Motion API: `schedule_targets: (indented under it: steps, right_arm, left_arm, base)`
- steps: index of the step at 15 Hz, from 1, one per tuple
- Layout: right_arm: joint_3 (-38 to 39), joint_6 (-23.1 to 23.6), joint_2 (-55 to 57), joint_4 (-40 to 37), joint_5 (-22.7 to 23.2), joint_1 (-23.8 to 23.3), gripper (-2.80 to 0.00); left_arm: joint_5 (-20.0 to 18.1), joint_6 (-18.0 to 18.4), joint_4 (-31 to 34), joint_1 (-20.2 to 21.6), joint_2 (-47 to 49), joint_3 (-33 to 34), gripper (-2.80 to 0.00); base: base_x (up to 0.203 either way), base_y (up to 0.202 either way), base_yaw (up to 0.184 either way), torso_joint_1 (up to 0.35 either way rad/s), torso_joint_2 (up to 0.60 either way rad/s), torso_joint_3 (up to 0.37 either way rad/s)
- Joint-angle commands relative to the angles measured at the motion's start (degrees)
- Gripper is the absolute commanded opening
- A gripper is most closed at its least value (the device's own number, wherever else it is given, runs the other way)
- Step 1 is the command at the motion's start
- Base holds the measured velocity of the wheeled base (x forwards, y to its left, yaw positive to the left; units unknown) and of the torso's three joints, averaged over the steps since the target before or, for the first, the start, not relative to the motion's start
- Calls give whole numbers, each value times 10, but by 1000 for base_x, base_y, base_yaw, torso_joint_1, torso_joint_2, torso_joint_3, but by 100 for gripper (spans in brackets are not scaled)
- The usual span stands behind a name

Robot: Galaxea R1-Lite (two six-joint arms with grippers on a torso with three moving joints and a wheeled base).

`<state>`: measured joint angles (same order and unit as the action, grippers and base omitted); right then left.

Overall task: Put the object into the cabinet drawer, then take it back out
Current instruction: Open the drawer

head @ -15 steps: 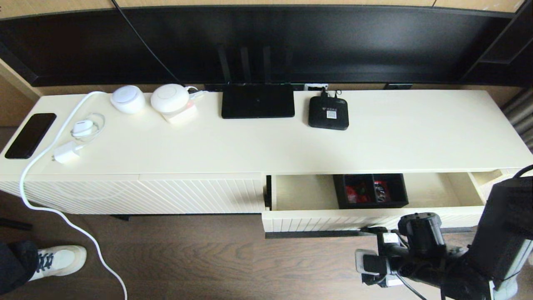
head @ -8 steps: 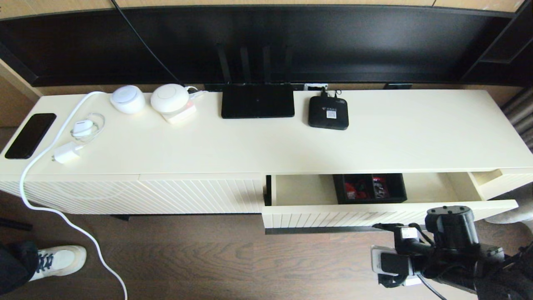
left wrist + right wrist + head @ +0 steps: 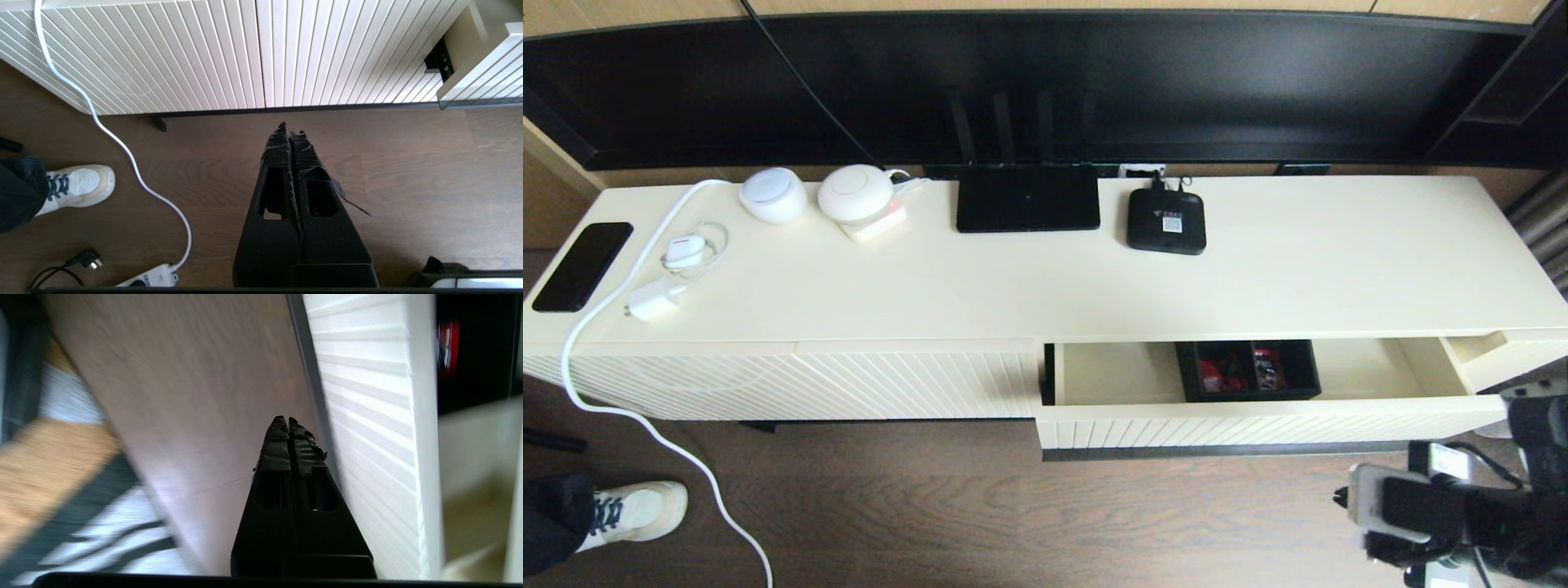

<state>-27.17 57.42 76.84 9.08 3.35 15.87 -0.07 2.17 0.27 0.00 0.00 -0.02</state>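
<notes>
The cabinet drawer [image 3: 1258, 426] stands pulled out at the right, with its dark handle bar [image 3: 1225, 450] along the bottom of the ribbed front. Inside, against the back, sits the black organiser box [image 3: 1248, 370] holding small red items; the cabinet top hides its far part. My right arm [image 3: 1445, 518] is low at the right, in front of the drawer and clear of it. The right gripper [image 3: 287, 418] is shut and empty, beside the ribbed front [image 3: 367, 416] and handle bar [image 3: 310, 375]. The left gripper [image 3: 291, 127] is shut and empty over the floor.
On the cabinet top lie a flat black router [image 3: 1027, 198], a small black device [image 3: 1167, 222], two white round devices [image 3: 774, 194], a phone [image 3: 583, 265] and a charger [image 3: 654, 299] with cable. A person's shoe [image 3: 637, 510] and a power strip [image 3: 149, 278] are on the floor.
My right arm has drawn away from the drawer's handle bar, moving right and up. The drawer stays open with the box inside.
</notes>
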Motion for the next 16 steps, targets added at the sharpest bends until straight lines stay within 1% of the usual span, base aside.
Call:
schedule_targets:
  steps: [1, 2, 3, 4, 6, 7, 9, 10, 11, 14, 16]
  right_arm:
    - [-65, -178, -82, -130, -17, -1, -280]
    - [-105, -262, -87, -178, -29, -1, -280]
    - [-139, -329, -87, -216, -39, -1, -280]
    - [-162, -385, -78, -246, -55, -1, -280]
    - [-168, -445, -34, -253, -113, 0, -280]
    - [-174, -480, -8, -246, -128, 1, -280]
    - [-212, -570, 42, -216, -142, 15, -280]
    - [-238, -603, 57, -210, -147, 22, -280]
    - [-259, -625, 72, -208, -151, 28, -280]
    - [-295, -647, 108, -207, -153, 40, -280]
    - [-315, -677, 137, -207, -154, 46, -280]
  left_arm:
    - [0, 0, 0, 0, 1, -1, -280]
    - [0, 0, 0, 0, 1, 0, -280]
    - [0, 0, 0, 0, 1, 0, -280]
    - [0, 0, 0, 0, 1, -1, -280]
    - [0, 0, 0, 0, 1, 0, -280]
    - [0, 0, 0, 0, 1, 0, -280]
    - [0, 0, 0, 0, 1, -1, -280]
    - [0, 0, 0, 0, 1, -1, -280]
    - [0, 0, 0, 0, 1, 0, -280]
    - [0, 0, 0, 0, 1, 0, -280]
    - [0, 0, 0, 0, 1, 0, -280]
  base:
    - [0, 0, 0, 0, 0, 0]
    - [0, 0, 0, 0, 0, 0]
    - [0, 0, 0, 0, 0, 0]
    - [0, 0, 0, 0, 0, 0]
    - [0, 0, 0, 0, 0, 0]
    - [0, 0, 0, 0, 0, 0]
    - [0, 0, 0, 0, 0, 0]
    - [0, 0, 0, 0, 0, 0]
    - [0, 0, 0, 0, 0, 0]
    - [0, 0, 0, 0, 0, 0]
    - [0, 0, 0, 0, 0, 0]
